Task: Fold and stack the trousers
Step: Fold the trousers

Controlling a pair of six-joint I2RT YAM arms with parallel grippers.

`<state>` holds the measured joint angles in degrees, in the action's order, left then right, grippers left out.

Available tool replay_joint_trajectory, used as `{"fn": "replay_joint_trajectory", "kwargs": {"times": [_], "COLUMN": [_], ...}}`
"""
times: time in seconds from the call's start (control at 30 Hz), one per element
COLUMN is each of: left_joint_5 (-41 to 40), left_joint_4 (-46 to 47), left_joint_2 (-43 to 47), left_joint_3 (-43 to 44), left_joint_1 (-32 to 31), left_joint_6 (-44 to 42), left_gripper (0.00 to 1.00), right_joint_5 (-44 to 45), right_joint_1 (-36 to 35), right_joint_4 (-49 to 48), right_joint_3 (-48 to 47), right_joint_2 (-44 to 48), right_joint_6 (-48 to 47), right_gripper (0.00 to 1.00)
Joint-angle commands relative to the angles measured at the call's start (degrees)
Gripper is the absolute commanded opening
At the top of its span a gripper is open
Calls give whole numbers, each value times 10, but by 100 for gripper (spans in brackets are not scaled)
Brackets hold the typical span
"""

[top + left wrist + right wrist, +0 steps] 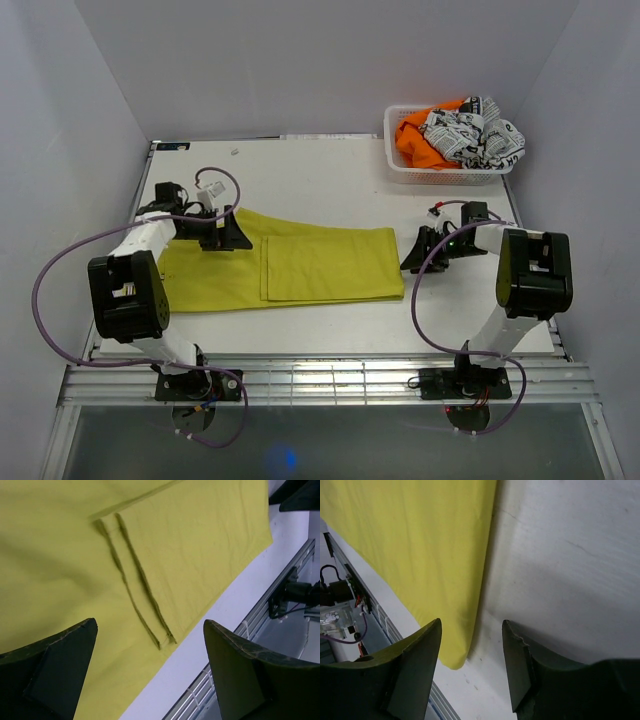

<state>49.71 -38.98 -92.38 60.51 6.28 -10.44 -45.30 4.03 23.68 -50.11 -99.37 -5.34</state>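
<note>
The mustard-yellow trousers [300, 265] lie flat on the white table [330, 180], folded lengthwise, with the leg ends doubled back over the middle so the hems [145, 595] lie on top. My left gripper [228, 235] is open and empty over the trousers' upper left part [60, 570]. My right gripper [418, 255] is open and empty just off the folded right edge [430, 555], above bare table.
A white basket [450, 172] at the back right holds an orange garment [415, 140] and a black-and-white printed cloth [475, 135]. The slotted metal rail [320, 380] runs along the table's near edge. White walls close in on both sides.
</note>
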Motion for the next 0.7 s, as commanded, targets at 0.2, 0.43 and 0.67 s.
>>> {"fn": "replay_joint_trajectory", "kwargs": {"times": [0.2,0.43,0.67], "left_joint_5": [50,35,-15], "left_joint_4": [-92,-86,-84], "left_joint_2": [31,36,68], "left_joint_3": [41,40,37], "left_joint_1": [147,167,186], "left_joint_6": [-68,-54,-62], "left_gripper": [98,98,98], "right_joint_5": [-9,-16,-11], "right_joint_1": [-68,-68,50], "right_joint_4": [-89,-77,65], "right_joint_3": [-1,-17,-39], "right_joint_2": [-51,-66,42], "right_joint_6": [48,39,-67], "right_gripper": [57,18,8]}}
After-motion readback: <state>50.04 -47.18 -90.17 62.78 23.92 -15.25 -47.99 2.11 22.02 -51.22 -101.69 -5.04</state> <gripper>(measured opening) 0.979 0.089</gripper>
